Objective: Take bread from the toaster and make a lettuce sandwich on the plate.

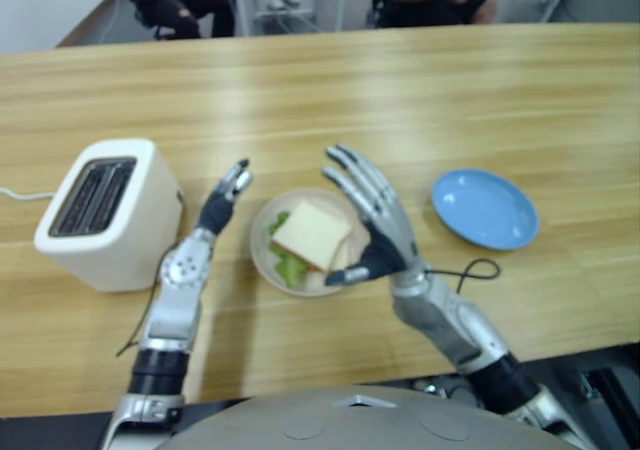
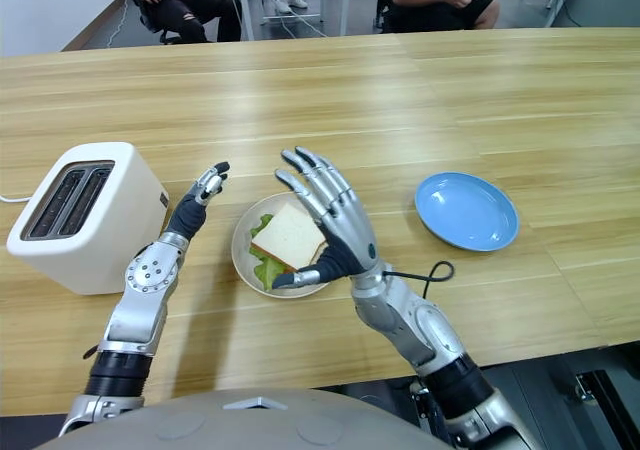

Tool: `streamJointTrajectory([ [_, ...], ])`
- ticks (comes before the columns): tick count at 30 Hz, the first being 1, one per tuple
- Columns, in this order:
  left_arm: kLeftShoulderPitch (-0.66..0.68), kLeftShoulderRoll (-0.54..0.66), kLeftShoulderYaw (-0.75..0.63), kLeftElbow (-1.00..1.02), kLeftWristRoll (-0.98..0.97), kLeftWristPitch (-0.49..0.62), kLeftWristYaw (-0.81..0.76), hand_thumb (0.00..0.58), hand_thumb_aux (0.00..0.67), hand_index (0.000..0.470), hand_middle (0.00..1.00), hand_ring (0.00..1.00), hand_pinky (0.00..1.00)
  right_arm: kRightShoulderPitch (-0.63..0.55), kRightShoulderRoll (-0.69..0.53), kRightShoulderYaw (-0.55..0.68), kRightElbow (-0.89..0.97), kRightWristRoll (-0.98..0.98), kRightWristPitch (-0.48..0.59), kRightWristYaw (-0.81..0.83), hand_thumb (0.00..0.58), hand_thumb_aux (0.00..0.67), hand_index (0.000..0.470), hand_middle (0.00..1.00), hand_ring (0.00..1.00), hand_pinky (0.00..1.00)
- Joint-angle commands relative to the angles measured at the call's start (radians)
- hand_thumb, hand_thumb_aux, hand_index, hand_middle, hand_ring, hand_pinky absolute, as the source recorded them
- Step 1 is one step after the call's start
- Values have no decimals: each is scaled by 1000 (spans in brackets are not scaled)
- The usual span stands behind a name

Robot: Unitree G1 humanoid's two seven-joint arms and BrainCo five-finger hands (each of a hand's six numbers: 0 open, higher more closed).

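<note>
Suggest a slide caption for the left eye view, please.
Open left hand and right hand flank the plate of bread on lettuce; toaster left.

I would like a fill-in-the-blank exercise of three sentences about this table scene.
1. The slice of bread lies on top of the ____.
2. The empty plate is ____ in colour.
3. The toaster stands on the robot's ____ side.
Missing words: lettuce; blue; left.

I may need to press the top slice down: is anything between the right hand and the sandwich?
Nothing visible does. The right hand is open well above the right side of the plate, higher than the bread lying on the lettuce. The left hand is off to the plate's left.
</note>
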Motion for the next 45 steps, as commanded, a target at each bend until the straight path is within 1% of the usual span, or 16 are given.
streamJointTrajectory([
  [1,76,127,-7,-61,-49,-4,-170,580,670,460,1000,1000,1000,57,-53,-72,-69,154,61,194,0,0,0,0,0,0],
  [3,138,238,-17,-102,-46,2,-272,580,670,460,1000,1000,1000,90,-118,-95,-73,259,121,352,212,137,94,0,0,0],
  [4,179,304,-20,-124,-26,4,-313,580,670,460,1000,1000,1000,113,-172,-107,-66,317,160,451,535,483,332,239,239,239],
  [5,211,352,-20,-142,-11,8,-340,580,670,460,1000,1000,1000,136,-218,-118,-60,368,189,531,580,670,460,576,576,576],
  [6,239,392,-14,-160,-4,7,-360,580,670,460,1000,1000,1000,161,-261,-131,-61,412,219,604,580,670,460,792,792,792],
  [7,271,427,-1,-185,-13,14,-384,580,670,460,1000,1000,1000,194,-310,-155,-66,450,245,669,580,670,460,792,792,792],
  [8,302,455,9,-211,-27,27,-410,580,670,460,1000,1000,1000,227,-348,-184,-78,484,264,715,580,670,460,969,969,969],
  [9,346,494,14,-237,-26,47,-441,580,670,460,1000,1000,1000,262,-384,-222,-96,518,277,755,580,670,460,1000,1000,1000],
  [13,461,583,-8,-282,24,92,-504,580,670,460,1000,1000,1000,357,-425,-294,-178,601,329,857,580,670,460,1000,1000,1000],
  [17,442,574,-58,-290,34,105,-522,580,670,460,1000,1000,1000,386,-412,-226,-200,586,392,966,580,670,460,1000,1000,1000],
  [24,292,456,-239,-198,126,142,-493,580,670,460,1000,1000,1000,267,-331,8,-34,421,483,1105,580,670,460,1000,1000,1000],
  [31,133,325,-344,-25,221,139,-402,580,670,460,1000,1000,1000,109,-197,168,169,219,498,1086,580,670,460,1000,1000,1000],
  [38,-27,236,-369,181,307,164,-289,580,670,460,1000,1000,1000,-146,-58,178,481,132,434,902,580,670,460,1000,1000,1000],
  [40,-104,195,-346,261,305,165,-227,580,670,460,1000,1000,1000,-257,-16,175,616,89,398,770,580,670,460,1000,1000,1000],
  [41,-132,180,-337,293,302,161,-206,576,612,420,1000,1000,1000,-294,-1,174,668,80,379,721,580,670,460,1000,1000,1000],
  [45,-236,125,-276,417,285,157,-91,579,646,444,1000,1000,1000,-440,41,217,865,-40,342,472,580,670,460,1000,1000,1000],
])
